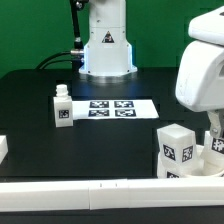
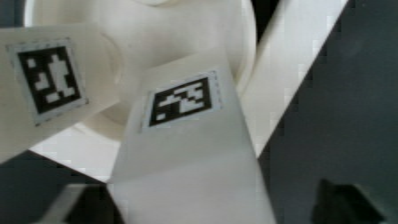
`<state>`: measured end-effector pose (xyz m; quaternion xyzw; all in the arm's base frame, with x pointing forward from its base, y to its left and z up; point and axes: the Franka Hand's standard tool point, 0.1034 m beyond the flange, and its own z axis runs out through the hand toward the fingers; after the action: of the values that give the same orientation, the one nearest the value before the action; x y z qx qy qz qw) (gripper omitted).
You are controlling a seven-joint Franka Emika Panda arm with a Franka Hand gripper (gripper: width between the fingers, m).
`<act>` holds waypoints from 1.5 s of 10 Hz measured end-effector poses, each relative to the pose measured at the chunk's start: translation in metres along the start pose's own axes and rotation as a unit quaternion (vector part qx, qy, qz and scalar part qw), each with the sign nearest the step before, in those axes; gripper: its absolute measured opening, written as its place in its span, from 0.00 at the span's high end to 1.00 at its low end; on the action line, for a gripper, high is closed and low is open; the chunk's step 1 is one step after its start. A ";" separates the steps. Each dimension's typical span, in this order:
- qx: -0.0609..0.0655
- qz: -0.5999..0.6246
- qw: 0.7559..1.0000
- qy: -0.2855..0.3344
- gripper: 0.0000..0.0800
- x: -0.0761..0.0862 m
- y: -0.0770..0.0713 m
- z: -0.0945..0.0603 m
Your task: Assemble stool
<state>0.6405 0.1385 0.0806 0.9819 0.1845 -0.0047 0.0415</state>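
One white stool leg stands upright on the black table, at the exterior view's left of the marker board. More white tagged stool parts are clustered at the exterior view's right front. My gripper hangs right over them. In the wrist view a long tagged leg runs between my dark fingertips. A gap shows on one side, so the gripper is open around it. Another tagged white part lies beside the leg, not touching it. I cannot pick out the round seat for certain.
Long white border bars run along the table's front and at the exterior view's left edge. The robot base stands at the back. The arm's large white wrist hides the right rear of the table.
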 end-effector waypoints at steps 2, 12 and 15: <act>-0.002 0.058 0.998 0.000 0.58 -0.001 0.004 0.000; 0.020 0.625 0.780 0.007 0.58 -0.011 0.032 0.005; 0.043 0.779 0.625 0.025 0.58 -0.022 0.037 0.007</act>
<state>0.6333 0.0959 0.0773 0.7593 -0.6488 0.0464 -0.0178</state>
